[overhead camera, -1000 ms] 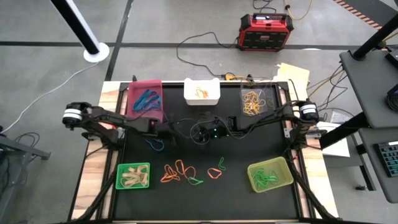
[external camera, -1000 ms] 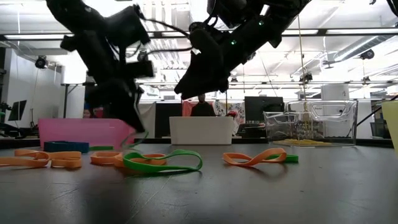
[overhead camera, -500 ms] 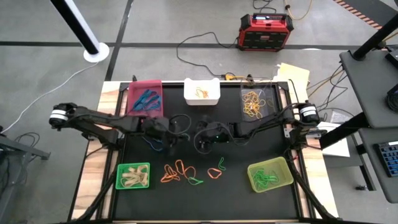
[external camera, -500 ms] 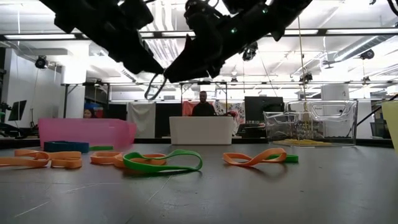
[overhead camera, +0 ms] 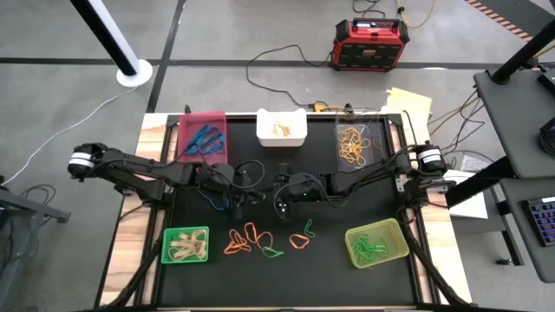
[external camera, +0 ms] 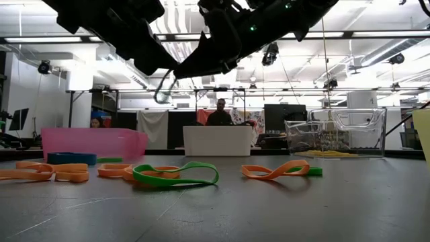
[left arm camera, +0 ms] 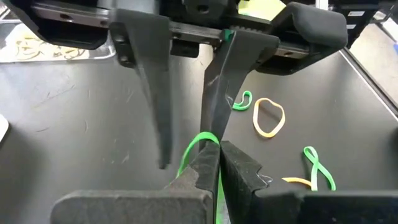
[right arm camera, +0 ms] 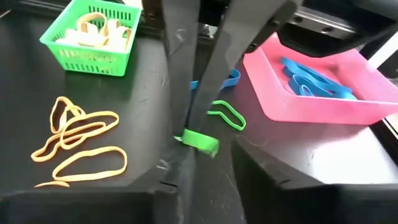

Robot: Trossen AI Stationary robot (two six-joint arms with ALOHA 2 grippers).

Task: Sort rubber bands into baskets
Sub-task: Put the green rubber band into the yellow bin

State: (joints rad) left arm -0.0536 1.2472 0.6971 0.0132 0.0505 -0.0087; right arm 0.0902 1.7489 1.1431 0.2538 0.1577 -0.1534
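Five baskets are sitting around the table's (overhead camera: 408,286) edge, seen from above. Three are lining up along the far side: one (overhead camera: 204,139) at eleven o'clock, one (overhead camera: 282,127) at twelve, one (overhead camera: 360,141) at one. Two are sitting on the near side, one (overhead camera: 186,245) at seven o'clock and one (overhead camera: 376,243) at five. Loose rubber bands (overhead camera: 251,240) are lying between those two, at six. A box (overhead camera: 368,43) is standing on the floor beyond the table, past one o'clock.
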